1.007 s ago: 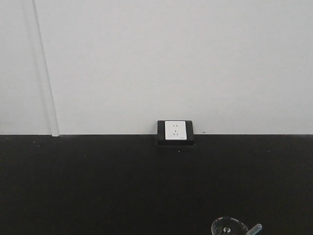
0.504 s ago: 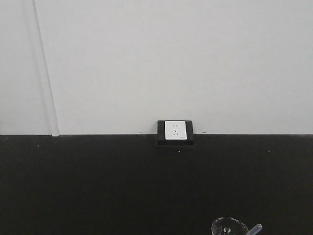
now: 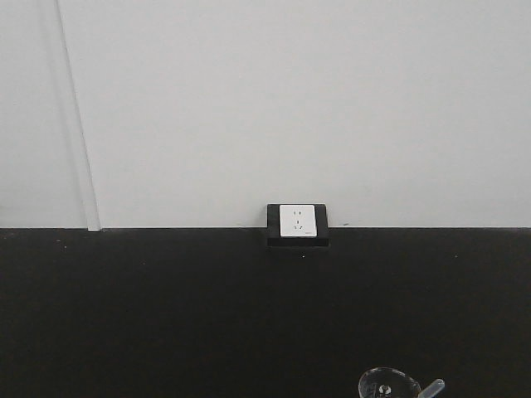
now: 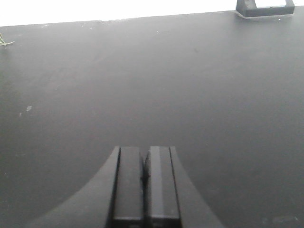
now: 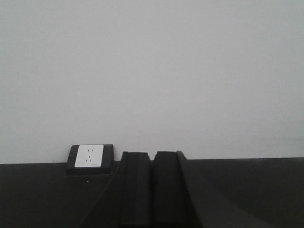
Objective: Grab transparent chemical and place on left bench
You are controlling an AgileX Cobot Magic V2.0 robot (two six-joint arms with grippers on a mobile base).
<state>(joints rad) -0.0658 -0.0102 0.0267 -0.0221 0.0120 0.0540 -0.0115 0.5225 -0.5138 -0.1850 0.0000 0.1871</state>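
The left gripper and right gripper were each seen with fingers together, empty — the transparent chemical was glimpsed near, rightward.

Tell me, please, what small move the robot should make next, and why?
Probably tip the right claw down toward the transparent chemical: the vessel sits at the front view's bottom edge, right of centre, while that claw is shut, empty, and faces the wall. The left claw is also shut.
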